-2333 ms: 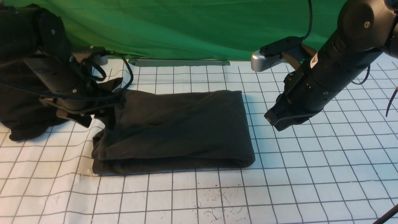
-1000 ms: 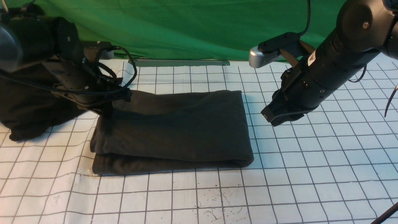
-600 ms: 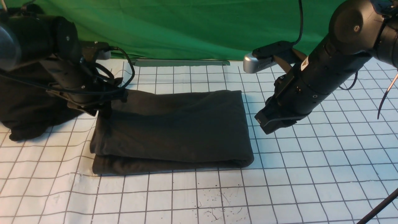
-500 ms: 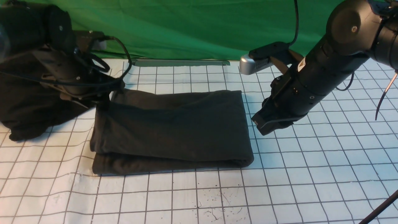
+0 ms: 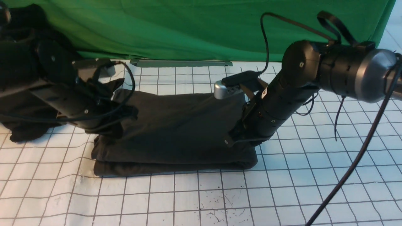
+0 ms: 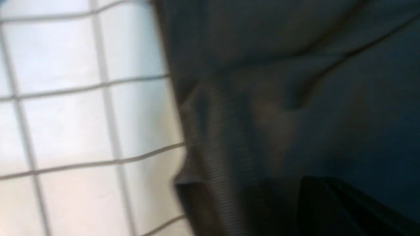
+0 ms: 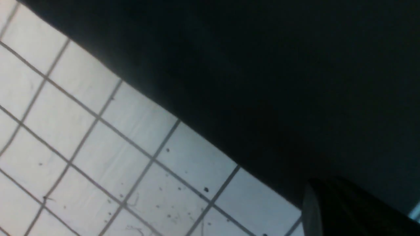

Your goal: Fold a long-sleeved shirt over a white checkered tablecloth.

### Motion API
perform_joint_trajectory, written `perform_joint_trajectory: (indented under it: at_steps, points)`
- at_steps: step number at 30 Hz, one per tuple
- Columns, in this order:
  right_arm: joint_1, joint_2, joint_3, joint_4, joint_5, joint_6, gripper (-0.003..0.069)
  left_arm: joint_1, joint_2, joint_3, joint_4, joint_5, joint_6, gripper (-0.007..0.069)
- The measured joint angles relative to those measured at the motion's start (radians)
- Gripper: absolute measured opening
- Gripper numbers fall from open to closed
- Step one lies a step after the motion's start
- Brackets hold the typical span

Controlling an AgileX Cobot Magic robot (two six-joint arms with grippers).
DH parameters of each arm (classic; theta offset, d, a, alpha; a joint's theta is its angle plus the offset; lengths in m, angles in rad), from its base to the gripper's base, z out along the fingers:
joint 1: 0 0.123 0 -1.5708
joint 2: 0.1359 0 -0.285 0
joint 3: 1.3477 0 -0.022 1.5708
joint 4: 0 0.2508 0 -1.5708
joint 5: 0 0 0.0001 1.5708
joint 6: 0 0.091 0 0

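We bring the right jaws (image 5: pixel 230 142) over the shirt (image 5: pixel 176 131) | both jaws closed, empty | left jaws (image 5: pixel 116 133) above its opposite end | flattening likely next

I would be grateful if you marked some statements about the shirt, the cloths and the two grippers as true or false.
1. The shirt lies on the checkered tablecloth. True.
2. The left gripper is wide open. False: it is shut.
3. The right gripper is over the shirt's right-hand part. True.
4. The backdrop behind the table is red. False: it is green.
5. The shirt is spread out flat with both sleeves stretched wide. False: it is gathered into a compact, folded bundle.
6. Another dark garment lies to the left of the shirt. True.
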Motion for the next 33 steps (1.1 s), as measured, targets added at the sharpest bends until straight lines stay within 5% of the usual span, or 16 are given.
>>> perform_joint_trajectory:
  at_steps: [8,25,33]
  points:
    - [0.0,0.078,0.0,-0.012,0.002,0.044,-0.0001,0.011,0.03,0.082,0.158,-0.117,-0.116,-0.0007]
    - [-0.021,-0.069,0.0,-0.116,0.119,0.069,-0.0001,0.043,-0.149,0.088,0.174,0.02,-0.139,-0.0006]
    - [-0.027,-0.562,0.0,-0.222,0.016,0.09,-0.0001,0.043,-0.527,0.088,-0.045,0.121,0.019,-0.0006]
